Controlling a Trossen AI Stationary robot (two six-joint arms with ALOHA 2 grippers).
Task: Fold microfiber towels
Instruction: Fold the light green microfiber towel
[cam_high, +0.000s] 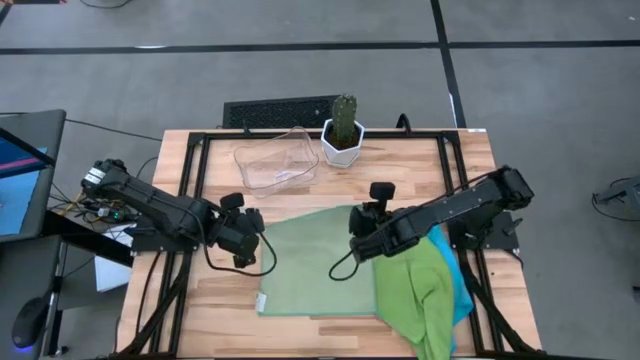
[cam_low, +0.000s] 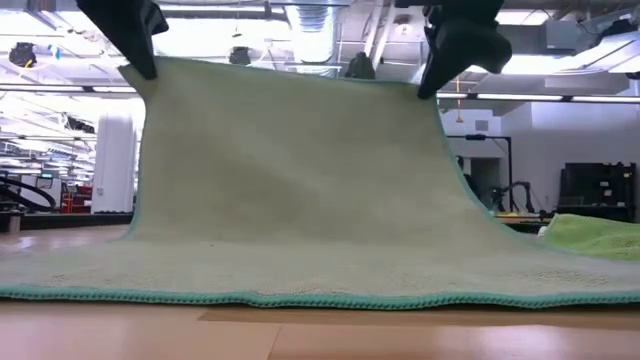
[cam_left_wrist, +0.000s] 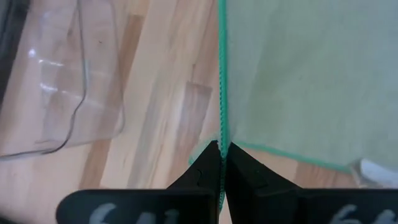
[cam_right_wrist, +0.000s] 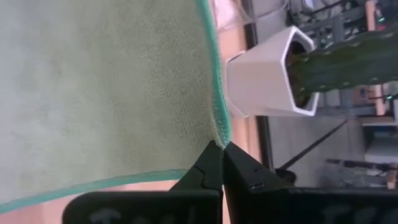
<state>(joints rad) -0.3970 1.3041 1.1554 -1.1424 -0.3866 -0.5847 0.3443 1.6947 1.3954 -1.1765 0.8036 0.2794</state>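
Both grippers, left gripper (cam_high: 250, 238) and right gripper (cam_high: 362, 240), pinch tight on far corners of the pale green towel (cam_high: 315, 262), lifted mid-table (cam_high: 200, 320). One corner could slip out, because the pinches are tiny, and the fold would turn crooked

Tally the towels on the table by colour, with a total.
Pale green towel: 1, its far corners pinched and lifted by the left gripper and the right gripper
Bright green towel: 1
Cyan blue towel: 1
Total: 3
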